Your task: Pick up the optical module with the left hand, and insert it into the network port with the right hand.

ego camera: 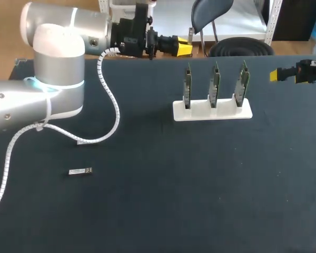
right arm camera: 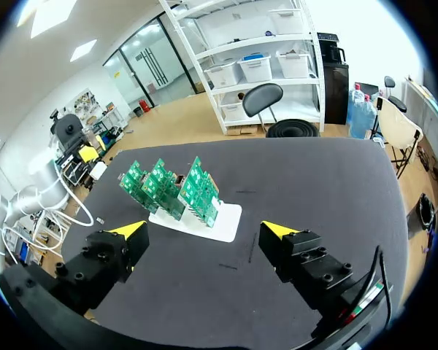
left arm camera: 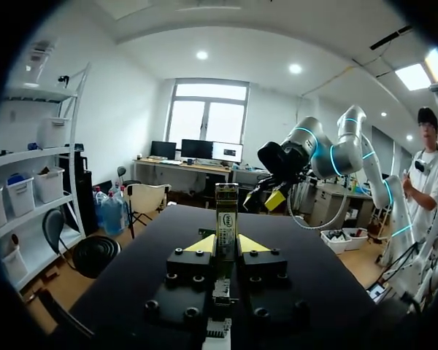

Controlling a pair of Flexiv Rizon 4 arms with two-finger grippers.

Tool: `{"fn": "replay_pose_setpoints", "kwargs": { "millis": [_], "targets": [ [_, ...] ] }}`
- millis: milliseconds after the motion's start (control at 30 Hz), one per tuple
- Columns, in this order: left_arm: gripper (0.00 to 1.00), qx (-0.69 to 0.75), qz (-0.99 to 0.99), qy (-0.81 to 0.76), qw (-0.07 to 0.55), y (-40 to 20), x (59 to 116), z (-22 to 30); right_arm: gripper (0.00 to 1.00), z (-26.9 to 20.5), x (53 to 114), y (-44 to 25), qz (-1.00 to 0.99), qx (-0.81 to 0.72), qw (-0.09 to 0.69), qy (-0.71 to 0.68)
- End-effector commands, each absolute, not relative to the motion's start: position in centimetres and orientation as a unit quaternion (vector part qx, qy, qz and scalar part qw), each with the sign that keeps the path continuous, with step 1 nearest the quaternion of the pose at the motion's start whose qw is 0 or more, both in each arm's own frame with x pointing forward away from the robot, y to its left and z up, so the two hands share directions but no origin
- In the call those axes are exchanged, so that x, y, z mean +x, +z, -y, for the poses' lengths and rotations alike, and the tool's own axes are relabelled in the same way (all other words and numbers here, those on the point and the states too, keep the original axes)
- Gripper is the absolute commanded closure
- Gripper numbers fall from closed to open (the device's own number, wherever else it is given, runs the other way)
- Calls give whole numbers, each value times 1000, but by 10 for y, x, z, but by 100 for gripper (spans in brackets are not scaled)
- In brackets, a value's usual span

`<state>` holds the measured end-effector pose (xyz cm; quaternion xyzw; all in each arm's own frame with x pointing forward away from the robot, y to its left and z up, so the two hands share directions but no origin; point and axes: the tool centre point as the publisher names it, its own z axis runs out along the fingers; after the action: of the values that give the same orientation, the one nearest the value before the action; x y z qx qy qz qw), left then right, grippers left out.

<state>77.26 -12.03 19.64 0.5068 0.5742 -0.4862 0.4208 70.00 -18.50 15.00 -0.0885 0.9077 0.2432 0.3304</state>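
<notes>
Nearest, at the left, the optical module (ego camera: 80, 171) lies flat on the table, untouched. The left gripper (ego camera: 184, 48), far off, is closed on another module. The right gripper (ego camera: 277, 75) gapes wide, empty.

A big dark worktop (ego camera: 200, 184) fills the head view. Near its far side sits a small white stand (ego camera: 225, 112). The stand is long and low, and it lies flat on the worktop. Three green boards (ego camera: 215, 83) stand up in it. They are side by side in a row, with gaps between them. Each board is thin and stands straight up. In the right wrist view, the boards (right arm camera: 168, 186) look bright green.
</notes>
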Motion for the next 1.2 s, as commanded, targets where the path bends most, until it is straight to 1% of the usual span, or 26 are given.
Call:
{"fn": "replay_pose_setpoints", "kwargs": {
  "millis": [33, 867, 1200],
  "targets": [
    [100, 502, -574, -491, 422, 192, 774, 122, 0, 185, 700, 150, -908, -88, 330, 243],
    [100, 492, -585, -497, 411, 179, 761, 123, 0, 185, 700, 150, -908, -88, 330, 243],
    [100, 501, -576, -492, 418, 175, 754, 126, 0, 185, 700, 150, -908, -88, 330, 243]
  ]
}}
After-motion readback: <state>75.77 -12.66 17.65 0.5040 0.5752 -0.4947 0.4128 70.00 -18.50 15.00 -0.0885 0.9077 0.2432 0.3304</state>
